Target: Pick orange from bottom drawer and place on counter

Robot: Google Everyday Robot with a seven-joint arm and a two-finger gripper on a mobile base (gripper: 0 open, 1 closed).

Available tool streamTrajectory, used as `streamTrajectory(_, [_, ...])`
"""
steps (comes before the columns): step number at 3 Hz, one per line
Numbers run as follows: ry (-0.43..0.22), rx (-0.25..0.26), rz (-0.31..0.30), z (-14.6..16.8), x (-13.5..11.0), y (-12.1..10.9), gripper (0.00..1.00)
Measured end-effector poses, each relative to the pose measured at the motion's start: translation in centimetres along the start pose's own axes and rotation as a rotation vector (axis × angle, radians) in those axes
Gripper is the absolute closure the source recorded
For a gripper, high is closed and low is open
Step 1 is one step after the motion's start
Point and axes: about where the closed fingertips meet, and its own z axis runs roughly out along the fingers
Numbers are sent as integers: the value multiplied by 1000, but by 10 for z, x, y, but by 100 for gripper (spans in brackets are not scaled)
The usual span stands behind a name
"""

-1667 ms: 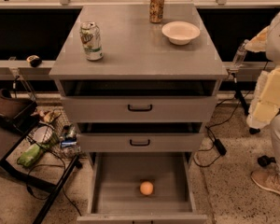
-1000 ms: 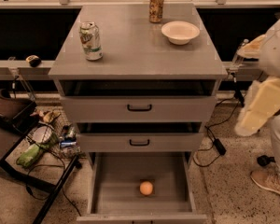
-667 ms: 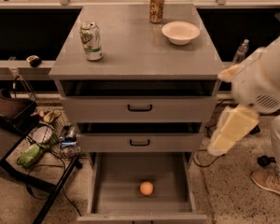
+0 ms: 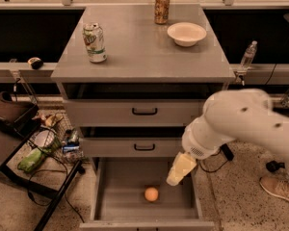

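The orange [image 4: 151,194] lies on the grey floor of the open bottom drawer [image 4: 116,202], near its middle and towards the front. My white arm reaches in from the right and bends down over the drawer. My gripper [image 4: 176,178], at the arm's cream-coloured end, hangs over the drawer's right part, just right of and above the orange, apart from it. The counter [image 4: 144,57] is the grey cabinet top above the two shut upper drawers.
On the counter stand a green-and-white can [image 4: 95,42] at the left, a tan-and-orange can [image 4: 162,7] at the back and a white bowl [image 4: 186,33] at the right. A water bottle [image 4: 248,56] stands behind on the right. Cables and clutter [image 4: 43,146] lie on the floor at the left.
My arm has swung from the right edge of the view leftwards and down, so its cream-coloured end now hangs over the open bottom drawer near the orange. The orange has not moved.
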Motion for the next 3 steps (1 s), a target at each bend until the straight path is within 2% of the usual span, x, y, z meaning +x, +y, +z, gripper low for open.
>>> streamTrajectory(1, [-62, 19, 38, 72, -4, -23, 0])
streamTrajectory(2, [-184, 52, 108, 133, -19, -44, 0])
streamTrajectory(3, [-181, 51, 107, 132, -18, -44, 0])
